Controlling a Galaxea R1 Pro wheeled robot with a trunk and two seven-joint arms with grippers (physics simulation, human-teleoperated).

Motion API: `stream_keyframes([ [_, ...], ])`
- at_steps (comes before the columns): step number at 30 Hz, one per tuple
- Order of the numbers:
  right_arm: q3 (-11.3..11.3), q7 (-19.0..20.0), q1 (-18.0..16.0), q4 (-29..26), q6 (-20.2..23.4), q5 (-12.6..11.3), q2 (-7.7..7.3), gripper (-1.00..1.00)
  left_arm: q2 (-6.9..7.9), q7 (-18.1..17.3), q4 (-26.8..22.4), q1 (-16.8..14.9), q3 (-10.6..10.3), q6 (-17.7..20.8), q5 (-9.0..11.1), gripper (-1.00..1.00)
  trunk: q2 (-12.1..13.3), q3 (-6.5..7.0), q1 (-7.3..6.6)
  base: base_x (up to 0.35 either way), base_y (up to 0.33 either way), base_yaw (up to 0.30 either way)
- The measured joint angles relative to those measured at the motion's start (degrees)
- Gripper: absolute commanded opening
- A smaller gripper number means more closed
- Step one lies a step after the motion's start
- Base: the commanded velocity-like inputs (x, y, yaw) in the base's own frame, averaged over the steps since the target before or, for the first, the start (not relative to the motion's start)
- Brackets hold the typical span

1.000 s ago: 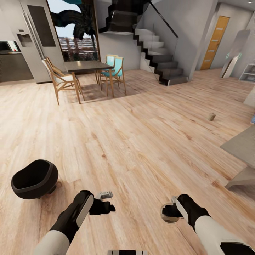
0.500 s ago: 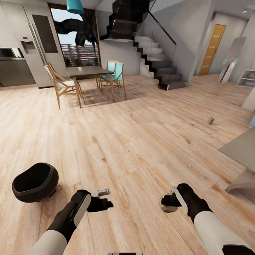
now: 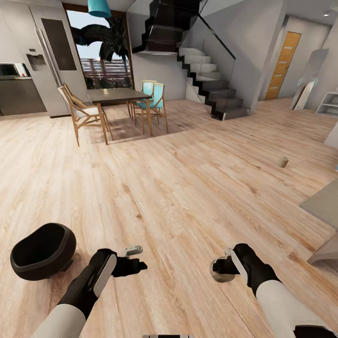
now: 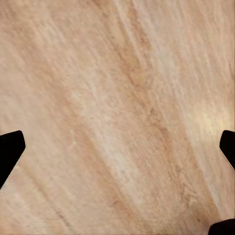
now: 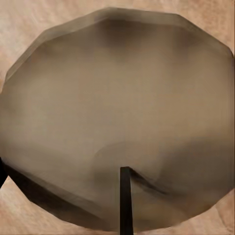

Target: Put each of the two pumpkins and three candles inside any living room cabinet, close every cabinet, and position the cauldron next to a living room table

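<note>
Tan candle (image 3: pixel 222 273) gripped in right claw (image 3: pixel 220 271); left claw (image 3: pixel 133 259) wide open—cauldron (image 3: pixel 42 251) beside it

Light wood-plank flooring (image 3: pixel 188 188) is stretching across the open room, with daylight coming through a tall window (image 3: pixel 101 47) behind a dark dining table (image 3: pixel 115 95) ringed by wooden and turquoise chairs (image 3: pixel 151 96). A dark staircase (image 3: pixel 206 80) is climbing beside a grey wall, an orange door (image 3: pixel 280 58) is standing at the far right, and a grey refrigerator (image 3: pixel 49 51) is flanking the kitchen counter at left.
</note>
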Motion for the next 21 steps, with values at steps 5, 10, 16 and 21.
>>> stream_keyframes([
  [5, 0.08, -0.02, 0.0, 0.0, 0.03, 0.08, 0.01, -1.0, -0.04, -0.01, -0.04, 0.01, -0.06, 0.0, 0.01, 1.0, 0.0, 0.0, 0.0, 0.331, 0.011, 0.0],
  [10, 0.03, -0.02, 0.0, 0.0, 0.06, 0.09, 0.01, -1.0, -0.12, 0.05, 0.0, 0.03, -0.08, 0.0, -0.06, 1.0, 0.0, 0.0, 0.0, 0.334, 0.001, -0.001],
  [16, 0.02, -0.01, 0.0, 0.0, -0.01, 0.08, 0.01, -1.0, -0.14, 0.06, 0.0, 0.01, -0.08, -0.03, -0.08, 1.0, 0.0, 0.11, 0.0, 0.335, 0.0, -0.134],
  [21, 0.02, -0.07, 0.03, 0.0, -0.39, 0.1, 0.0, -1.0, -0.2, 0.14, 0.11, 0.0, -0.22, -0.09, -0.08, 1.0, 0.0, 0.41, 0.0, 0.335, 0.0, -0.212],
])
